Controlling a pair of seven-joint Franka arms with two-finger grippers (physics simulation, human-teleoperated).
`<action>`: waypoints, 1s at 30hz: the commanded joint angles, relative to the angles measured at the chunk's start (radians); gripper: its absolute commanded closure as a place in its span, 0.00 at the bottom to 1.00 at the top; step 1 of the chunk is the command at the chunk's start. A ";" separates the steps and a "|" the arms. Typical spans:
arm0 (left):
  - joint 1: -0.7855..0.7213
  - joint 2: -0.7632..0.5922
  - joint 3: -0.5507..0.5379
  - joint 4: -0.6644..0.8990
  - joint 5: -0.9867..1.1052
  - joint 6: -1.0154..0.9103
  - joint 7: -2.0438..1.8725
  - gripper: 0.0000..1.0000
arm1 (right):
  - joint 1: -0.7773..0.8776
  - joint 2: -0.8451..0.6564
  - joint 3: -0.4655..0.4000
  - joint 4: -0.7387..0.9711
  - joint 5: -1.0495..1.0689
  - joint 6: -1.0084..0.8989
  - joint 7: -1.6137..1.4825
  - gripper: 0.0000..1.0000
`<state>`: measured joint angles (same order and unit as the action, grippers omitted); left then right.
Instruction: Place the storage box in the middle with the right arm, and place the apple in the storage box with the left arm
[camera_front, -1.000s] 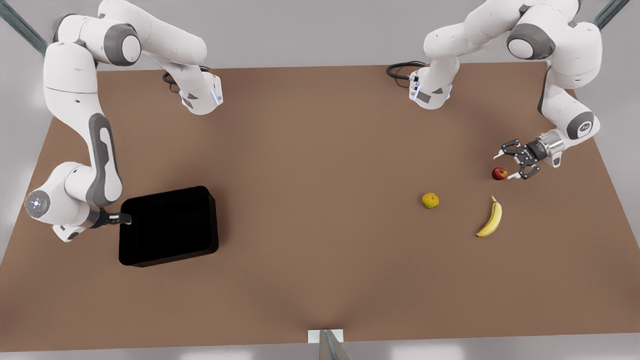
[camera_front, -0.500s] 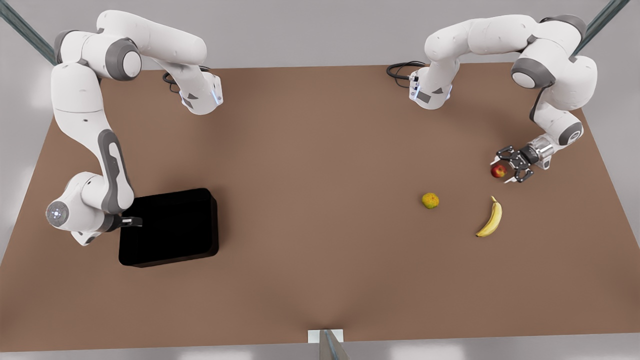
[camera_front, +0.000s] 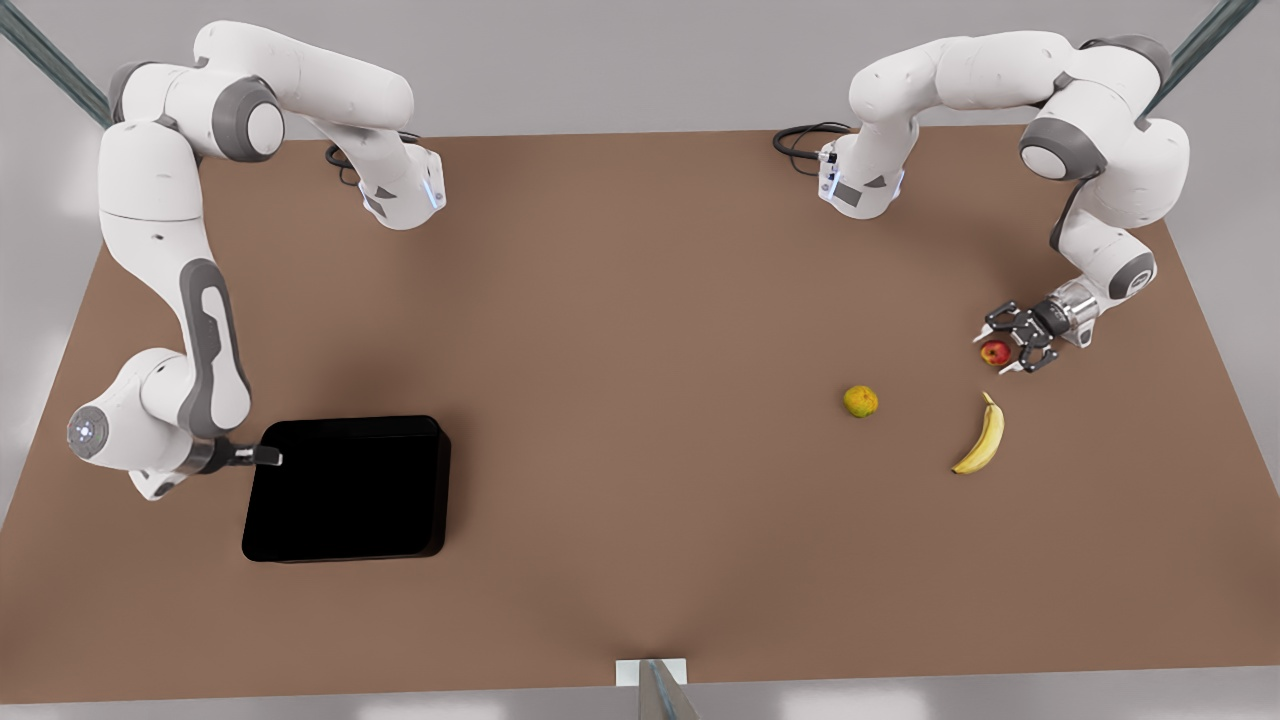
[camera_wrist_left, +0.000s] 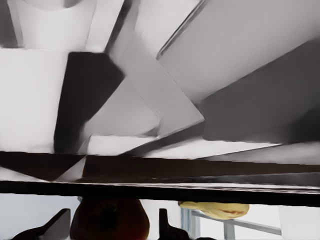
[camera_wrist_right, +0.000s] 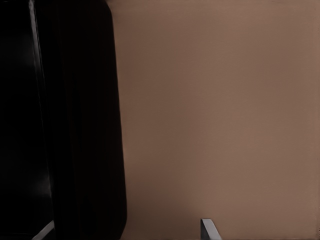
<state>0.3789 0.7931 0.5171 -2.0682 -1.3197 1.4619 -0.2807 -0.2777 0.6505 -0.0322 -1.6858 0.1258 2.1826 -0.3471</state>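
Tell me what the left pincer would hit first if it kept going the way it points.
The apple: it already sits between the left pincer's open fingers. Past it, that line looks to pass close to the orange, though depth is unclear.

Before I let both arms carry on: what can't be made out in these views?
- Right gripper at the storage box rim: its hold is lost, black on black, in the front view.
- Box interior: uniformly black; the right wrist view's edge cuts it off.
- Left gripper around the apple: contact is too small to tell in the front view, and the left wrist view's edge cuts both off.
- Banana: partly behind a dark bar in the left wrist view.
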 joint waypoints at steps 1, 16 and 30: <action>0.000 0.000 -0.002 0.000 -0.007 0.002 0.000 0.49 | -0.002 0.006 0.000 0.003 0.000 0.003 0.000 0.00; 0.000 -0.034 -0.028 0.023 -0.024 -0.014 -0.069 0.79 | 0.008 0.041 0.002 0.031 -0.009 -0.012 -0.012 0.79; -0.094 -0.336 -0.781 0.419 1.175 0.236 -0.598 0.79 | 0.043 0.031 0.018 0.150 -0.020 -0.216 -0.001 0.79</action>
<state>0.2845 0.4585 -0.2658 -1.6476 -1.0076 1.7304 -0.8736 -0.2347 0.6785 -0.0135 -1.5357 0.0947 1.9692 -0.3430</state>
